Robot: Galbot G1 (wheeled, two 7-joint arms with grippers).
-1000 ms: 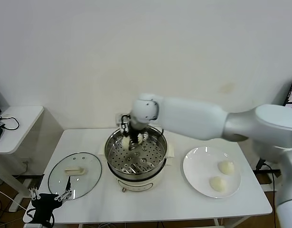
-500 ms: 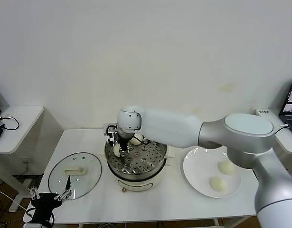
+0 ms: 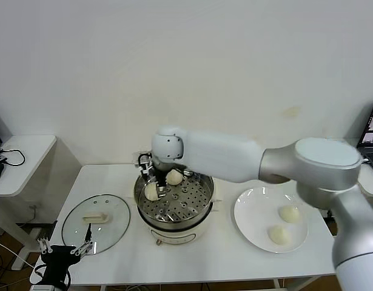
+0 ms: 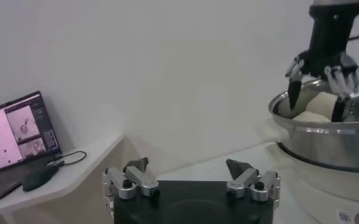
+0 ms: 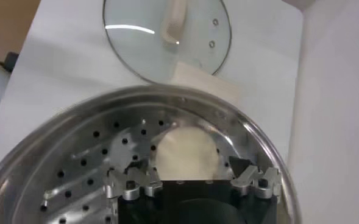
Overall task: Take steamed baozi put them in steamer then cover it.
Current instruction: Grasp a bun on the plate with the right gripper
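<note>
The round, shiny steel steamer [image 3: 174, 203] with its perforated floor sits mid-tabletop [image 3: 131, 257] in a cream-white pot base. Two smooth cream-white baozi [image 3: 152, 191] lie inside at its far-left edge; the right tool [image 3: 151, 174] hangs just above them, fingers spread and empty. Left of the steamer lies the clear glass cover [image 3: 95, 223]. To its right, a flat white plate [image 3: 244, 219] holds two more buns. The left tool [image 3: 63, 251] waits open near the cover.

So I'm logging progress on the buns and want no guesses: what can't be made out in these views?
- Right gripper: in the head view the arm hides most of it; in its wrist view its fingers are open beside a baozi.
- Second baozi: the head view shows it in the steamer; the right wrist view misses it.
- Left gripper: open, parked off the table's near-left corner.
</note>
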